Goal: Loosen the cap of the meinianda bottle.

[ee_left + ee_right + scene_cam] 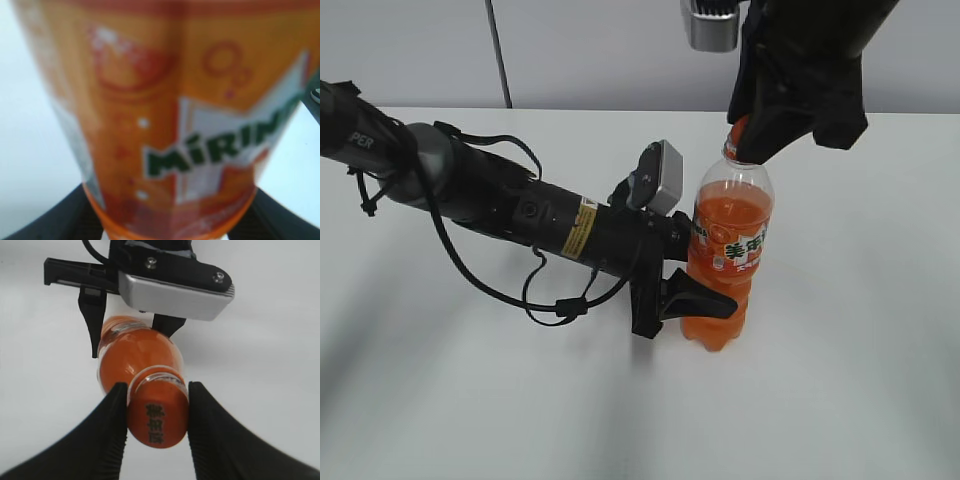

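The meinianda bottle point(725, 255) stands upright on the white table, full of orange drink, with an orange, green and white label. My left gripper point(695, 290) is shut on its lower body from the left; the left wrist view shows the blurred label point(170, 115) filling the frame between the two black fingers. My right gripper point(760, 140) comes down from above and is shut on the orange cap point(157, 417), one finger pressed on each side. In the exterior view the cap point(737, 133) is mostly hidden by the right fingers.
The white table point(850, 340) spreads all round the bottle. The left arm with its cables point(500, 205) lies low across the left half of the table. A grey wall runs along the back.
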Available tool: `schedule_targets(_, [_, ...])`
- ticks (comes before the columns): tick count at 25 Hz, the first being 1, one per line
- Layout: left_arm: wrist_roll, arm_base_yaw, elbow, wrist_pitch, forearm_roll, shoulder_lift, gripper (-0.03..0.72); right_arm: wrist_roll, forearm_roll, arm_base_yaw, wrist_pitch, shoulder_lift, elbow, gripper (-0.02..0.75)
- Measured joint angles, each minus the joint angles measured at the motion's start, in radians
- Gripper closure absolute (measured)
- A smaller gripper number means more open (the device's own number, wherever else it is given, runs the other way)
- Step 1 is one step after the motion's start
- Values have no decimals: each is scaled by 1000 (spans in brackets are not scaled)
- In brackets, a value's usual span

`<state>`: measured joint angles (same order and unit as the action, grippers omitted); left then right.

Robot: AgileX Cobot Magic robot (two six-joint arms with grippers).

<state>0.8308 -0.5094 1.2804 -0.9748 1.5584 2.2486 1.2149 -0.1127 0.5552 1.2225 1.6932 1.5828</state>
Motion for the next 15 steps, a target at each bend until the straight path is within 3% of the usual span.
schedule_targets(7, [-1, 0, 0, -3, 4, 0, 279, 242, -57, 0, 3, -17, 0, 462])
schedule_targets(15, [-9, 0, 0, -3, 9, 0, 279, 282, -67, 0, 3, -52, 0, 463])
